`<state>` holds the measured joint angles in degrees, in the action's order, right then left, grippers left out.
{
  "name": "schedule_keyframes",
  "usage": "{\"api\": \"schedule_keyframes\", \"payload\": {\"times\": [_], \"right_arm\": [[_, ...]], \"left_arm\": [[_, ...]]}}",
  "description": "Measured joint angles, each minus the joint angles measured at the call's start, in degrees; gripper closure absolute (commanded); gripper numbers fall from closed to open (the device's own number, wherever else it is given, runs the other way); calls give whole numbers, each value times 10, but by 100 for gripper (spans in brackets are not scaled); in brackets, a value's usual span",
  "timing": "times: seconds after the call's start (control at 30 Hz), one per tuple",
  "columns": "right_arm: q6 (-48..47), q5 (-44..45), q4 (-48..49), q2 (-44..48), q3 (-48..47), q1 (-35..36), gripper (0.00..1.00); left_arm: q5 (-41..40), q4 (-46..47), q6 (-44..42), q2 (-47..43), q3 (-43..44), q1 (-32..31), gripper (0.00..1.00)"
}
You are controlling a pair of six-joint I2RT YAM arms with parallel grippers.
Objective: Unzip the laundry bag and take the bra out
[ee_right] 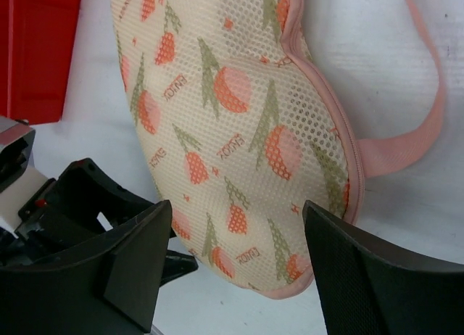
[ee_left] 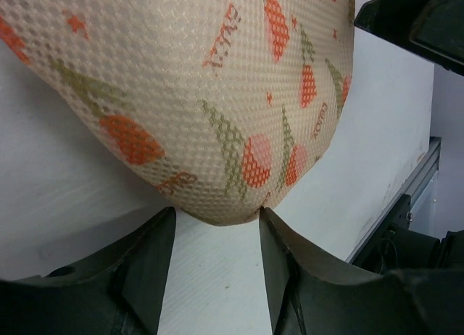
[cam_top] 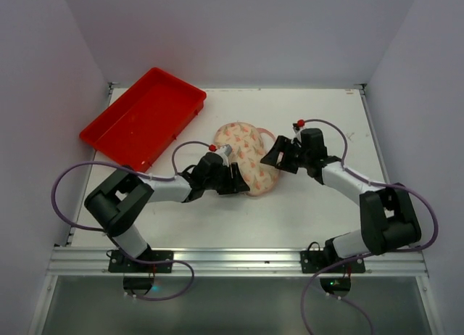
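The laundry bag (cam_top: 246, 155) lies on the white table, a cream mesh pouch with orange-red prints and pink zip edging (ee_right: 328, 106). Its zip looks closed and its pink loop (ee_right: 428, 125) lies on the table to one side. No bra shows. My left gripper (cam_top: 238, 181) is open at the bag's near-left end. In the left wrist view its fingers (ee_left: 156, 270) stand either side of the bag's (ee_left: 181, 96) rounded tip. My right gripper (cam_top: 271, 159) is open at the bag's right side. In the right wrist view the bag (ee_right: 232, 132) lies just beyond its fingertips (ee_right: 319, 233).
A red plastic tray (cam_top: 143, 116) stands at the back left, and its edge shows in the right wrist view (ee_right: 36, 52). The two grippers are close together across the bag. The left one shows in the right wrist view (ee_right: 72, 204), and the right one in the left wrist view (ee_left: 420, 23).
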<state>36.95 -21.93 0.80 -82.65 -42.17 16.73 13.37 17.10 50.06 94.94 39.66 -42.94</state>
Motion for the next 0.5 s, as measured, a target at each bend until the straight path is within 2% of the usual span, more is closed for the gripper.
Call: {"api": "schedule_keyframes", "payload": {"times": [0.07,0.1,0.13,0.23,0.5], "right_arm": [[-10,0,-1,6,-3,0,23],[-12,0,-4,12,-2,0,22],[-15,0,-5,22,0,0,22],[-20,-1,-6,72,19,0,20],[-21,-2,-3,223,108,3,11]], "left_arm": [[7,13,-1,14,5,2,46],[11,18,-1,18,6,3,39],[15,20,-1,19,6,4,25],[12,22,7,13,3,7,15],[-6,38,29,-53,-50,77,13]]}}
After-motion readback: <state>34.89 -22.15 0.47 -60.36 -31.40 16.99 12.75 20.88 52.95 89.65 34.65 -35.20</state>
